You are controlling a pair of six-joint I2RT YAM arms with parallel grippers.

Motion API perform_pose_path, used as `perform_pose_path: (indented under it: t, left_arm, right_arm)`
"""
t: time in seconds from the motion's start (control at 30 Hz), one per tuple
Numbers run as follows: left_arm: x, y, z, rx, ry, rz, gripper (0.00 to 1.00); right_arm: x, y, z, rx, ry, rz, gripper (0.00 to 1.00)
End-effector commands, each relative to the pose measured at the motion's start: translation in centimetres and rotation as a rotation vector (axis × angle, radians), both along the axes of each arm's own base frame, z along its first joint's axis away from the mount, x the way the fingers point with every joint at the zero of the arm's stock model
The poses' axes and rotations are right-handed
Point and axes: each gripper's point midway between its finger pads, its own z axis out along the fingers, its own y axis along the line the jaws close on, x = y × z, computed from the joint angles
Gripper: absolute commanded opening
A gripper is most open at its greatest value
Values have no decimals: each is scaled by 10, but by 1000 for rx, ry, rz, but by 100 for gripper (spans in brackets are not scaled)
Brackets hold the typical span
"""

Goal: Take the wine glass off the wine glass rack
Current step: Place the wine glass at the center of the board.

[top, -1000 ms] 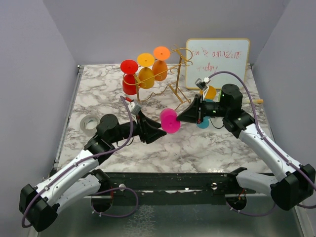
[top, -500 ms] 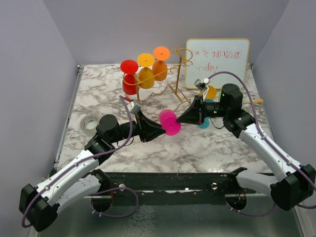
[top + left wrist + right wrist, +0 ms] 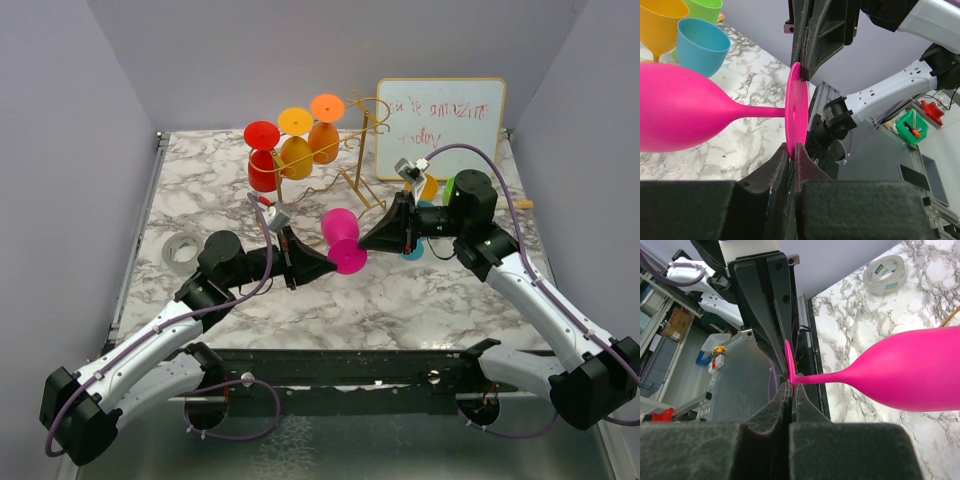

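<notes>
A pink wine glass (image 3: 341, 236) hangs in the air on its side between my two arms, clear of the gold wire wine glass rack (image 3: 357, 150) behind it. My left gripper (image 3: 326, 262) is shut on the lower rim of the glass's round foot (image 3: 796, 112), which sits pinched between its fingertips (image 3: 782, 159). My right gripper (image 3: 364, 243) is shut on the opposite rim of the same foot (image 3: 788, 360). The pink bowl (image 3: 912, 367) points away from the foot, back toward the rack. Red (image 3: 262, 155), yellow-orange (image 3: 295, 142) and orange (image 3: 325, 126) glasses hang upside down on the rack.
A whiteboard (image 3: 441, 126) leans at the back right. Yellow (image 3: 428, 187), green (image 3: 448, 188) and blue (image 3: 411, 251) glasses stand by the right arm. A tape roll (image 3: 180, 250) lies at the left. Grey walls close off both sides.
My left gripper has closed from open onto the foot of the pink glass. The glass has tipped slightly, its bowl rising. The right gripper has stayed shut.
</notes>
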Motion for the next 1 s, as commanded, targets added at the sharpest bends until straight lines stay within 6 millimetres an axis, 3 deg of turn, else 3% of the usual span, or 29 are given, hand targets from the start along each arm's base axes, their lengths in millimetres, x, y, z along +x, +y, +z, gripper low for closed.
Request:
perform_pose_path:
  t: [0.0,0.37,0.63,0.77,0.97]
  left_arm:
    - [-1,2,11,-24,-43,2,6]
    - [1,2,9,-30,-41,15,0]
    - [-1,7,13,-40,-74,36,0]
    - [-1,8,15,-43,-90,38,0]
    - [-1,7,16,-42,-92,33,0]
  right_arm:
    - [-15,2,14,36,-38,66,1]
    - [-14,9,10,43,-18,71,1]
    - [-13,7,-1,-4,-23,47,21]
    - [-14,7,-5,-15,-13,51,25]
    - [-16,7,-8,-20,-6,64,13]
